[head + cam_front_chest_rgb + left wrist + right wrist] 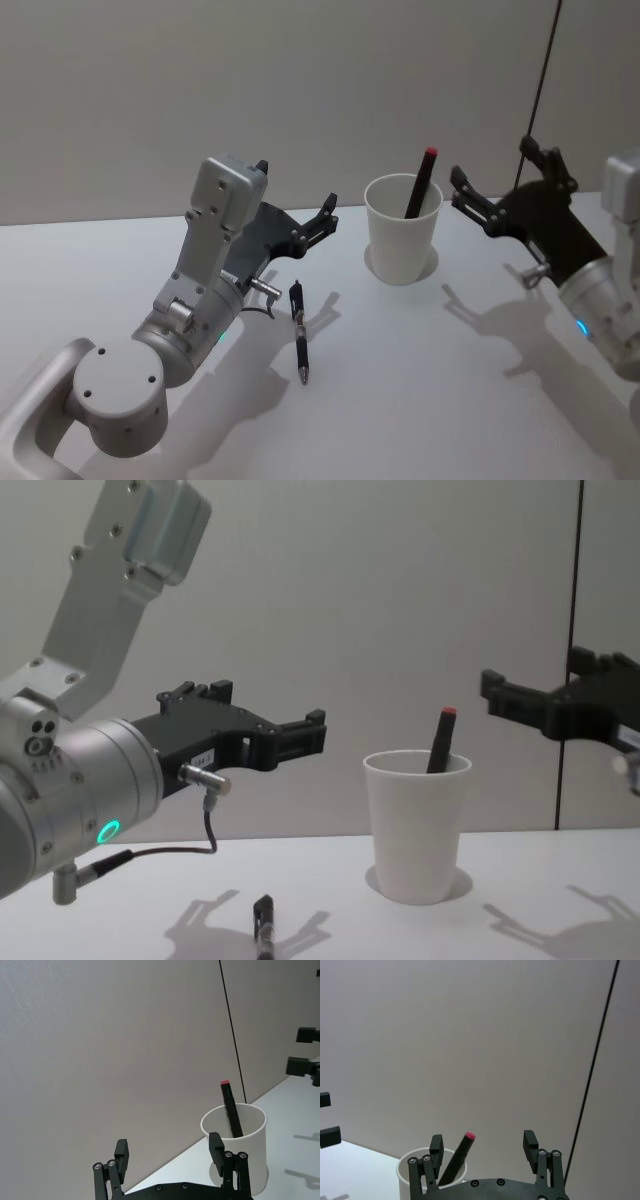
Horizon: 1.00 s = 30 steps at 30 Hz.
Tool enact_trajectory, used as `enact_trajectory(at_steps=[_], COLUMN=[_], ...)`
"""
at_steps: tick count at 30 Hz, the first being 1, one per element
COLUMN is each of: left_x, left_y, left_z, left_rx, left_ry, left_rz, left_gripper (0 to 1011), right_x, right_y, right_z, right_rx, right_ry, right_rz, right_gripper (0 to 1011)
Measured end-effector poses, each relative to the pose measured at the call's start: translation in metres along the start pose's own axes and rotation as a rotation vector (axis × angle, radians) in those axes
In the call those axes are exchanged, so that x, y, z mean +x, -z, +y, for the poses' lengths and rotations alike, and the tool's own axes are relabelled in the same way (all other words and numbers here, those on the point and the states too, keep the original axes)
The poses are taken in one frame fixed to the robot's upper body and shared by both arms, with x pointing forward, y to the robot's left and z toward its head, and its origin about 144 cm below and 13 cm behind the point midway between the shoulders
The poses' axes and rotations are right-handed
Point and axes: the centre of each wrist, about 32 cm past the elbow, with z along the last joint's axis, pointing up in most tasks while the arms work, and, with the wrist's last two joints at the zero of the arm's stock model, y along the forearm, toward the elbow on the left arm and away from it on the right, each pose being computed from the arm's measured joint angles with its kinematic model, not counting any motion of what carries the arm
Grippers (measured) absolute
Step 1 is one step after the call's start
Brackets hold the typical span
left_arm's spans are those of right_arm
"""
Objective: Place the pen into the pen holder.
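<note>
While a pen lies outside, the cup holds a marker.

Your head view looks forward and down on the white surface. Your chest view sits lower, looking across it side-on. Your wrist views look out close past the black left gripper and black right gripper towards the grey wall. All four share the tapered white paper cup.
</note>
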Motion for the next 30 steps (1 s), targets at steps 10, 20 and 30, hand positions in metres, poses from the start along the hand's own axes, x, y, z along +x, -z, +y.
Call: enact_trajectory(at_steps=[10,20,30], left_x=[0.0,0.0,-0.001], left_y=[0.0,0.0,0.0], left_z=[0.0,0.0,0.002], left_rx=[0.0,0.0,0.005], left_ry=[0.0,0.0,0.009], left_rz=[0.0,0.0,0.015], left_gripper=[1001,1001,1001], right_x=[0.0,-0.002,-0.002], right_y=[-0.008,-0.016,-0.016], right_z=[-0.031,-0.05,-0.052], right_rx=[-0.1,-0.168,-0.177], right_ry=[0.045,0.065,0.067], right_rz=[0.073,0.117,0.122], right_gripper=[1001,1001,1001])
